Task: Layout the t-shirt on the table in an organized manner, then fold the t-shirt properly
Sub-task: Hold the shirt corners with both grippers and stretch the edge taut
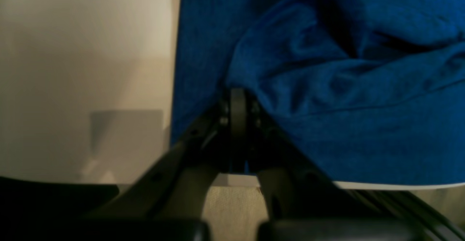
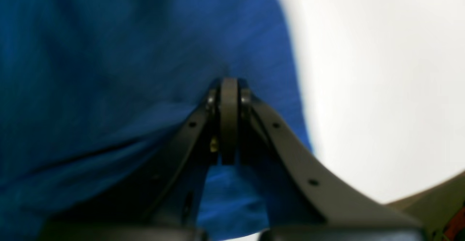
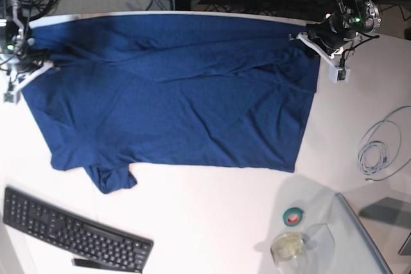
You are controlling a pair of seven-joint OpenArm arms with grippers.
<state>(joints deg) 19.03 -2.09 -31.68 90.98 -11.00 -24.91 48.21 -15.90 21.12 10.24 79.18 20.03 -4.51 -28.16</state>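
Observation:
The dark blue t-shirt (image 3: 180, 94) lies spread across the white table (image 3: 212, 222), with one short sleeve (image 3: 112, 178) sticking out at its near left corner. My left gripper (image 3: 310, 36) is at the shirt's far right corner. In the left wrist view its jaws (image 1: 238, 99) are shut on bunched blue fabric (image 1: 345, 88). My right gripper (image 3: 32, 68) is at the far left corner. In the right wrist view its jaws (image 2: 229, 86) are pressed together on the cloth (image 2: 109, 88) close to its edge, with bare table (image 2: 381, 88) beside it.
A black keyboard (image 3: 70, 229) lies at the near left. A green tape roll (image 3: 294, 217) and a glass jar (image 3: 289, 248) stand near a grey glassy panel (image 3: 366, 242) at the near right. A coiled white cable (image 3: 379, 145) lies on the right.

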